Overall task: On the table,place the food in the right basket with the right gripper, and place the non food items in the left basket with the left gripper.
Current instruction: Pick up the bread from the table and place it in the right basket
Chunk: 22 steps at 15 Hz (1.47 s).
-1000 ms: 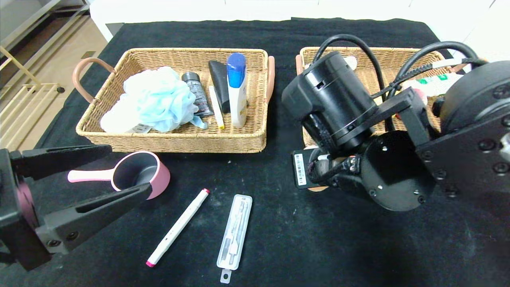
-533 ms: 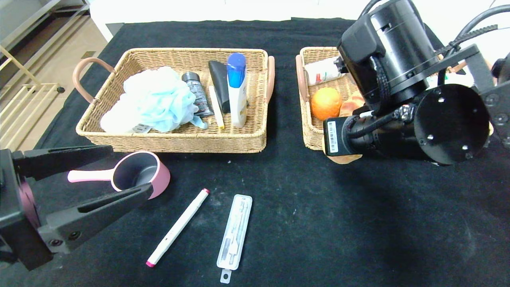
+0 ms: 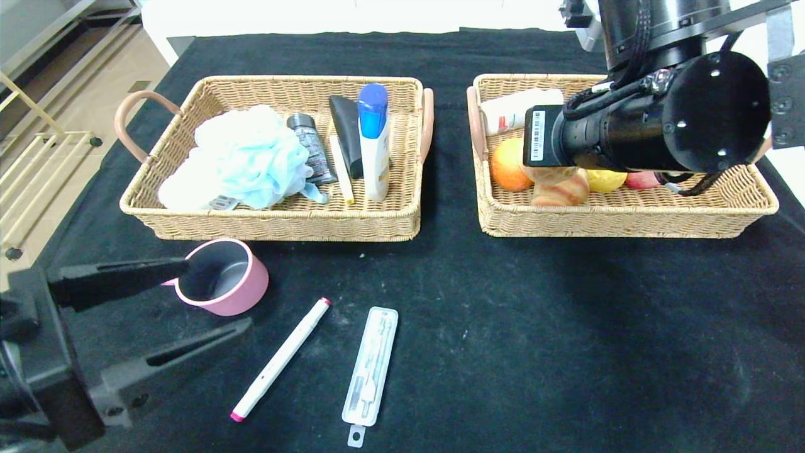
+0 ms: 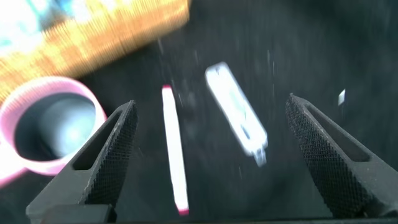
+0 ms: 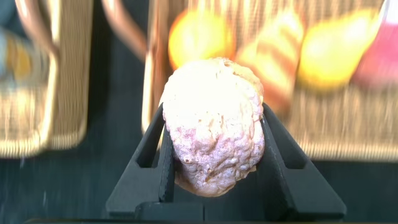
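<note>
Gripping a crusty bread roll (image 5: 212, 124), the right gripper (image 5: 214, 146) hangs above the left end of the right basket (image 3: 629, 221), fingers clamped on the roll's two sides. The roll's long axis runs along the fingers, out from the palm toward the basket. Below it in the basket lie an orange (image 3: 507, 165), a striped bun (image 3: 561, 192), a yellow fruit (image 3: 605, 180), a red item (image 3: 643, 180) and a white bottle (image 3: 514, 108) lying on its side along the far rim. The orange and striped bun sit right under the roll; there's bare wicker at the basket's right end.

Over on the near left, the left gripper (image 4: 214, 149) hovers with fingers spread wide. Between them on the black table (image 3: 503, 346) lie a white marker with pink tips (image 3: 280, 358) and a clear packaged tool (image 3: 371, 366), side by side, apart. A pink cup (image 3: 221, 277) sits just in front of the left basket (image 3: 283, 220), which holds a blue bath pouf (image 3: 245, 157), tubes and a blue-capped bottle (image 3: 373, 141). Black cloth lies bare to the right of the packaged tool
</note>
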### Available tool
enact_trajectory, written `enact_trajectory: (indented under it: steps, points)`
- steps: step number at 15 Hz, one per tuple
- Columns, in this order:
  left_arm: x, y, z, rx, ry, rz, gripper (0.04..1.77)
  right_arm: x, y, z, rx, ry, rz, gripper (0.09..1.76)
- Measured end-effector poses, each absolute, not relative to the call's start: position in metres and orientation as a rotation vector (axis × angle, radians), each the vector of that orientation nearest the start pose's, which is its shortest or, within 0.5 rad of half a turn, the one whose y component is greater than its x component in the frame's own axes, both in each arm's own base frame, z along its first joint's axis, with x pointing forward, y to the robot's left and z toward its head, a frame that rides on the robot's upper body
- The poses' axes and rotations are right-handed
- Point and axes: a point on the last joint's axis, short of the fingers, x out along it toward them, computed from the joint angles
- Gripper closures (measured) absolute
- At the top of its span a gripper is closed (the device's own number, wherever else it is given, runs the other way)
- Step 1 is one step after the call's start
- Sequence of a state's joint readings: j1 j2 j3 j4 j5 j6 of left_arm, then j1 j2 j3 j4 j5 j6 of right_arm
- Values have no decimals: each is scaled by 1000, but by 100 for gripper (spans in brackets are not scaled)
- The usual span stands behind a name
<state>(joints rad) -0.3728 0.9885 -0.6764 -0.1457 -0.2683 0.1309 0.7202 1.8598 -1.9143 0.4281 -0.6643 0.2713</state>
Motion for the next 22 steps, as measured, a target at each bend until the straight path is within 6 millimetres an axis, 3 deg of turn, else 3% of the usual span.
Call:
enact_trajectory:
  steps: [4, 11, 15, 22]
  points:
    - [113, -51, 269, 133, 65, -647, 9, 298, 207, 340, 21, 196, -36, 104]
    - [112, -50, 271, 135, 56, -646, 9, 337, 191, 334, 36, 107, -120, 104]
    - [112, -50, 271, 135, 56, -646, 9, 348, 185, 327, 21, 113, -145, 104]
    - [112, -50, 271, 135, 55, -646, 9, 349, 185, 325, 17, 121, -145, 51]
